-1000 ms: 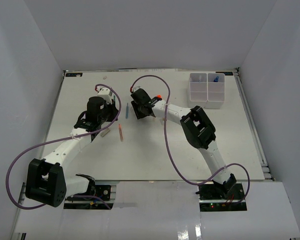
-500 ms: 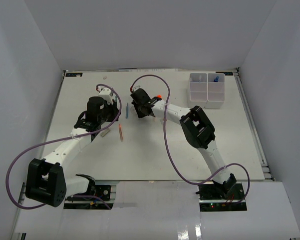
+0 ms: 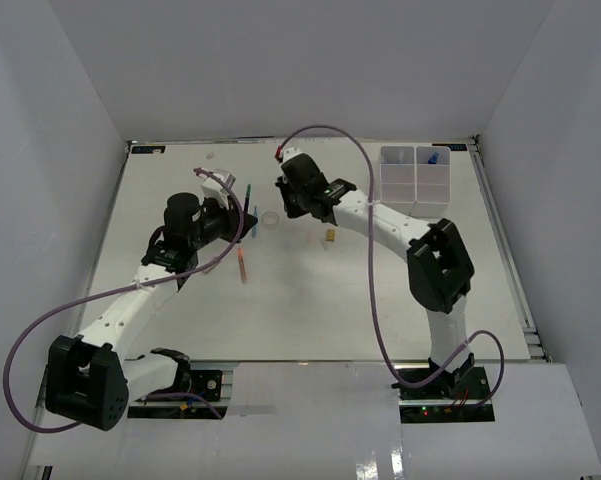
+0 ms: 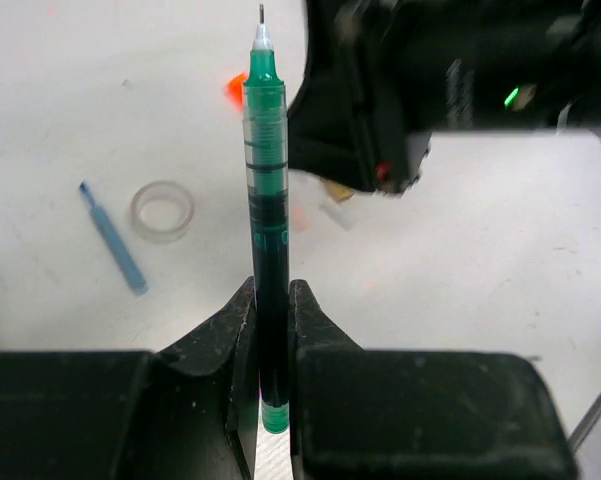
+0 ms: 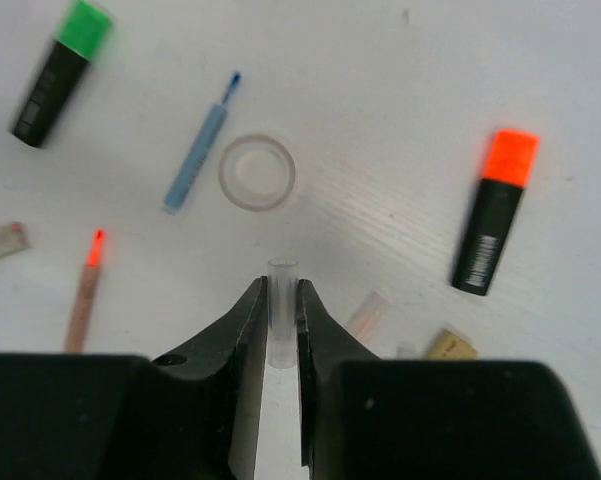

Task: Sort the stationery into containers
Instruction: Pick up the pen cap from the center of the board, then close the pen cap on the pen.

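My left gripper point(image 4: 270, 287) is shut on a thin green pen point(image 4: 267, 190) that stands straight out from the jaws, tip away from me. My right gripper point(image 5: 280, 287) is shut on a short clear tube point(image 5: 282, 300), well above the table. Below it lie a clear tape ring point(image 5: 257, 172), a thin blue pen point(image 5: 200, 150), a green-capped marker point(image 5: 60, 70), an orange-capped marker point(image 5: 495, 210), a pink stick point(image 5: 83, 290) and a tan block point(image 5: 450, 345). From above, both grippers hang over the table's back middle, left point(image 3: 238, 200) and right point(image 3: 298, 190). A white container point(image 3: 415, 190) stands at the back right.
A blue item point(image 3: 433, 157) lies in the container's far right compartment. A second clear tube point(image 5: 368, 313) lies next to the tan block. A grey block point(image 5: 0, 240) shows at the right wrist view's left edge. Purple cables loop over both arms.
My right gripper has shut on the clear tube and moved toward the back. The left arm has risen and turned, still holding the green pen. Tape ring and tan block now show.
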Robot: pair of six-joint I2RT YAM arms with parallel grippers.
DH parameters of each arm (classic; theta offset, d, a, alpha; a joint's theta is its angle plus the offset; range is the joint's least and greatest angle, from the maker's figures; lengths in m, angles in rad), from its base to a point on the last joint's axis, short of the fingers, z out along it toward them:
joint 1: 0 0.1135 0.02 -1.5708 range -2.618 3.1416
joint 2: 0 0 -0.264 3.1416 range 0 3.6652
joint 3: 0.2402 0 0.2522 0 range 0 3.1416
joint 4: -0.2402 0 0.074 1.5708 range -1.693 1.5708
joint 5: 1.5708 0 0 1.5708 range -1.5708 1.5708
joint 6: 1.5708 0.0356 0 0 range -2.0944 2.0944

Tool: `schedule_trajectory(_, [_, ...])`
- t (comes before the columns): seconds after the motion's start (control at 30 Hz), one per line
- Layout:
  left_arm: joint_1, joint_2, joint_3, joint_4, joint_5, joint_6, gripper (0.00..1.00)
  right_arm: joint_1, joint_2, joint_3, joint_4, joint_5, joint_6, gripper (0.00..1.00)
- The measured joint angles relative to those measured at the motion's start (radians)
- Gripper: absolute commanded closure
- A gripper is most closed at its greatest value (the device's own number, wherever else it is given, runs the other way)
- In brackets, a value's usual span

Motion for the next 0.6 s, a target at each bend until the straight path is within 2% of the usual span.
schedule_trajectory(0.13, [0.000,-0.038,0.011,0.077,0.129,0.003,1.00,-0.041,-0.223,-0.042,0.040,-0.035,-0.004,0.92])
schedule_trajectory(0.3, [-0.005,-0.011,0.080,0.167,0.273,-0.006,1.00,-0.096,-0.442,-0.054,0.134,-0.077,-0.013,0.92])
schedule_trajectory(0.43, [-0.021,0.032,0.143,0.251,0.357,-0.025,1.00,-0.122,-0.546,-0.095,0.227,-0.132,-0.012,0.92])
schedule_trajectory(0.6, [-0.051,0.077,0.167,0.360,0.439,-0.055,1.00,-0.132,-0.626,-0.235,0.425,-0.229,0.012,0.92])
